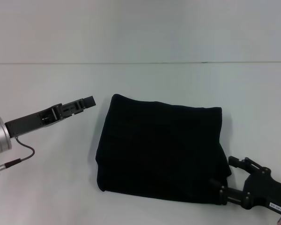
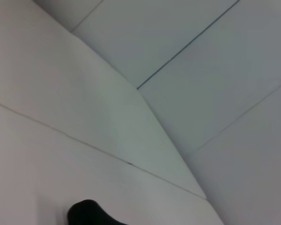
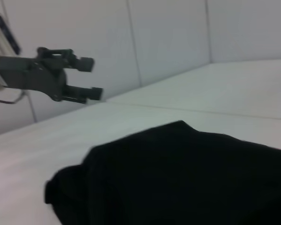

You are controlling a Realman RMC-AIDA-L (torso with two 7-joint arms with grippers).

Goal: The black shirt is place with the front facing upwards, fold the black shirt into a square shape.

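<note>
Black shirt (image 1: 161,152) folded near-square, left gripper (image 1: 86,102) open beside it, right gripper (image 1: 227,180) open at its near right corner.

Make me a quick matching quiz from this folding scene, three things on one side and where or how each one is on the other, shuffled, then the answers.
Things:
1. black shirt
2. left gripper
3. right gripper

Places or states:
A. raised off the table, fingers apart, holding nothing
B. at the cloth's near right corner
C. folded into a rough square, lying flat

Pairs: 1-C, 2-A, 3-B
</note>
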